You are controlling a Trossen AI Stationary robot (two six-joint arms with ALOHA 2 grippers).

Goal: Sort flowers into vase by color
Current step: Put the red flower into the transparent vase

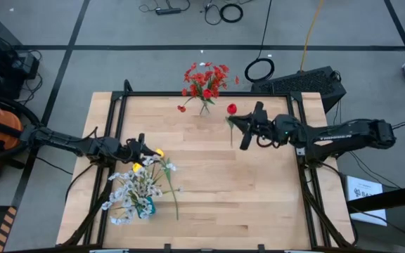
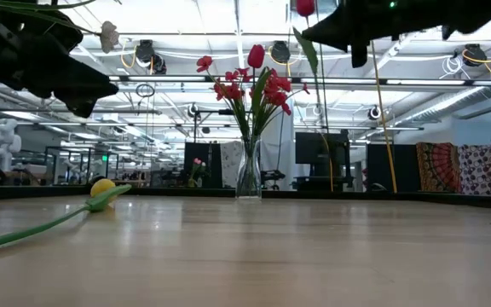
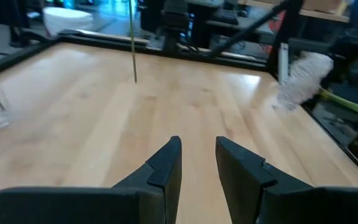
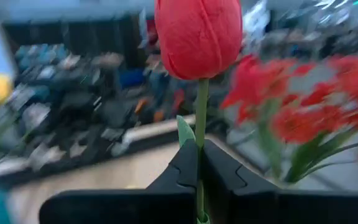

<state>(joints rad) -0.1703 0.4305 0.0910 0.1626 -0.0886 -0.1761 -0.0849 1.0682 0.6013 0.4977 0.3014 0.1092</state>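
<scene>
The right pincer [image 1: 235,124] grips a red tulip [image 1: 231,108] upright by its stem, just beside the vase of red flowers [image 1: 204,109]; the left pincer [image 3: 197,163] hovers narrowly parted.

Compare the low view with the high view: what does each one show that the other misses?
Only the low view shows the room behind the clear vase of red flowers. Only the high view shows the white spray in its blue vase. Both show the right gripper holding the red tulip and the yellow tulip lying on the table.
</scene>
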